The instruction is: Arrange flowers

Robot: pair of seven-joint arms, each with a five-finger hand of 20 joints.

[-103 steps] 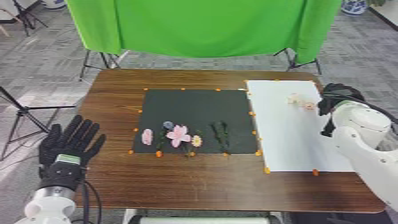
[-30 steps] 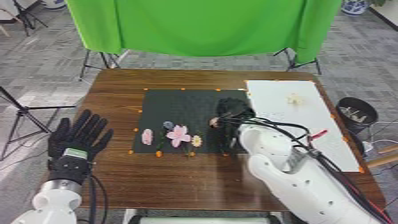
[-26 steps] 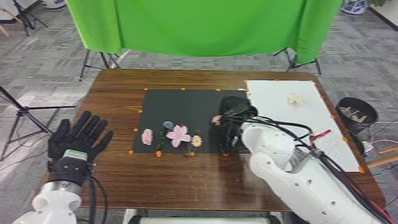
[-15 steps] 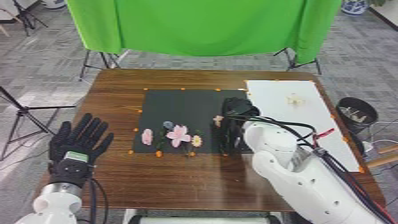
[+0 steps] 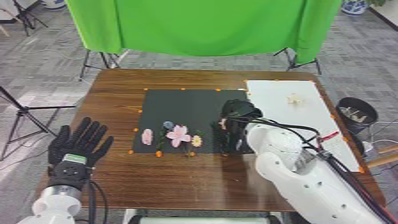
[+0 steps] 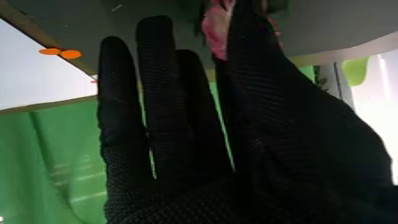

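Observation:
In the head view my right hand (image 5: 238, 111) is over the right part of the dark board (image 5: 187, 107), holding a small pink flower (image 5: 223, 124). Close up in the right wrist view, the pink flower (image 6: 216, 31) is pinched at the fingertips of my right hand (image 6: 258, 135). Along the board's near part lie a pink petal piece (image 5: 147, 136), a bluish flower (image 5: 168, 125), a large pink flower (image 5: 179, 136) and a yellow-centred flower (image 5: 196, 141). The hand hides part of the greenery. My left hand (image 5: 75, 148) stands open, left of the board.
A white sheet (image 5: 289, 127) lies right of the board, with a pale flower (image 5: 296, 99) on its far part. Orange dots (image 5: 159, 154) mark the edges of board and sheet. A black bin (image 5: 357, 111) stands beyond the table's right edge.
My right hand has come left from the white sheet's right edge to the dark board with the pink flower. Lately it has shifted slightly right and nearer. The left hand has moved a little.

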